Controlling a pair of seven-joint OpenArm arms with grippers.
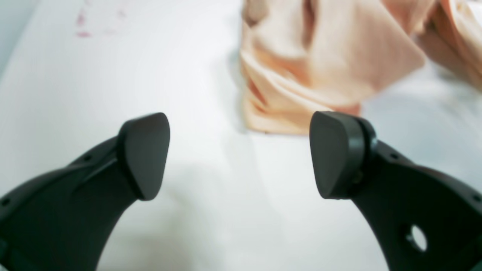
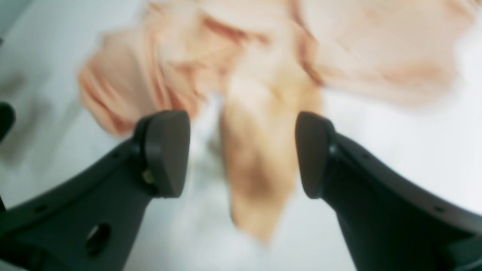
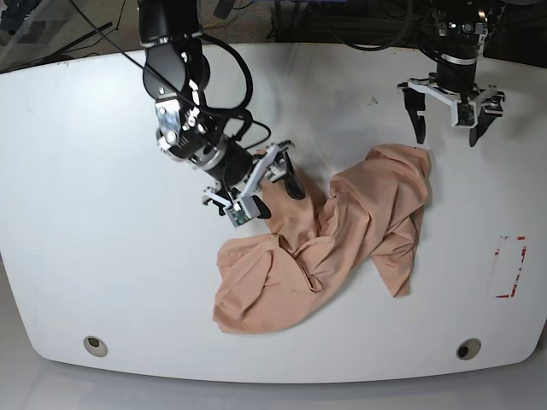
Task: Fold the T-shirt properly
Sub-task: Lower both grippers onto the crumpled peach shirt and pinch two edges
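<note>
Your peach thin-fabric T-shirt (image 3: 329,243) lies crumpled mid white bench (image 3: 85,213), unfolded. Right end effector (image 3: 263,190) hangs w/ jaws apart over its upper edge, gripping nothing; left end effector (image 3: 449,120) wide apart, empty, near the far corner, prob. ready to spread it.

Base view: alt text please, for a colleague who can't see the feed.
A peach T-shirt lies crumpled on a white table. The right gripper, jaws open, hangs at the shirt's upper-left edge; the left gripper, jaws wide open, hovers above its far corner. Red tape marks sit near the table's right edge.
</note>
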